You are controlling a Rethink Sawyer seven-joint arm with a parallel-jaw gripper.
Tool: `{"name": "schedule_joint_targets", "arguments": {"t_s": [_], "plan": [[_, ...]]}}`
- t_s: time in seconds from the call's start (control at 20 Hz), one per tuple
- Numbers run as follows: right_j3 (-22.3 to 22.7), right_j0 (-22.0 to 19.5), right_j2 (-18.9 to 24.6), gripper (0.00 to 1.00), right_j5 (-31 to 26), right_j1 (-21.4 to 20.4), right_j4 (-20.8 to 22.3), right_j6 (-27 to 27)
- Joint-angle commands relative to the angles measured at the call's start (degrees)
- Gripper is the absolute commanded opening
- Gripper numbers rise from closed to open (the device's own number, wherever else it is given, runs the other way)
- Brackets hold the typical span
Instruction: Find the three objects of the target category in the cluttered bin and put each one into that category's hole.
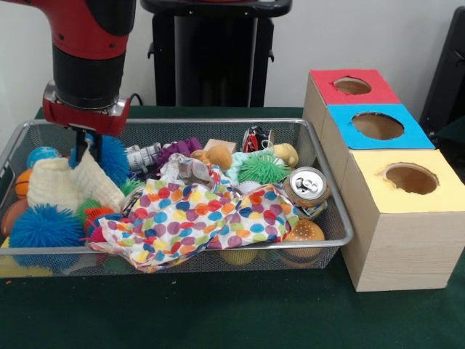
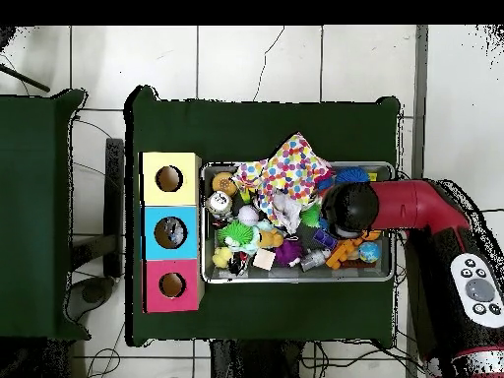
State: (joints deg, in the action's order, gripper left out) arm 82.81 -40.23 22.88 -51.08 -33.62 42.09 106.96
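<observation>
The cluttered bin (image 1: 218, 122) of silver wire mesh stands on the green table, full of toys and cloths. My gripper (image 1: 85, 154) hangs over its left end in the front view. It is shut on the top of a cream knitted cloth (image 1: 65, 185), which rises in a peak to the fingers. Three boxes stand right of the bin, with a red top (image 1: 352, 87), a blue top (image 1: 376, 127) and a yellow top (image 1: 410, 180), each with a round hole. In the overhead view the arm's wrist (image 2: 349, 209) hides the gripper above the bin (image 2: 295, 279).
A polka-dot cloth (image 1: 196, 218) covers the bin's middle and front. Around it lie blue spiky balls (image 1: 45, 227), a green spiky ball (image 1: 260, 169), a soda can (image 1: 307, 185), a burger toy (image 1: 304, 233) and a purple cloth (image 1: 178, 151). The pedestal (image 1: 214, 58) stands behind.
</observation>
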Motion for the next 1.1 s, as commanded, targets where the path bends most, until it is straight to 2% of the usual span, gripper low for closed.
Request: {"name": "schedule_joint_targets", "arguments": {"t_s": [0.05,0.6,0.75,1.1], "plan": [[-1.18,-1.58,3.95,0.00,-3.97,0.38,1.65,-20.70],[-1.47,-4.12,5.82,0.00,-5.19,0.08,0.64,-23.52],[-3.95,-3.87,6.58,0.00,-7.64,0.77,0.10,-24.62],[-9.92,1.52,5.41,0.00,-10.92,3.74,0.00,-17.48]]}}
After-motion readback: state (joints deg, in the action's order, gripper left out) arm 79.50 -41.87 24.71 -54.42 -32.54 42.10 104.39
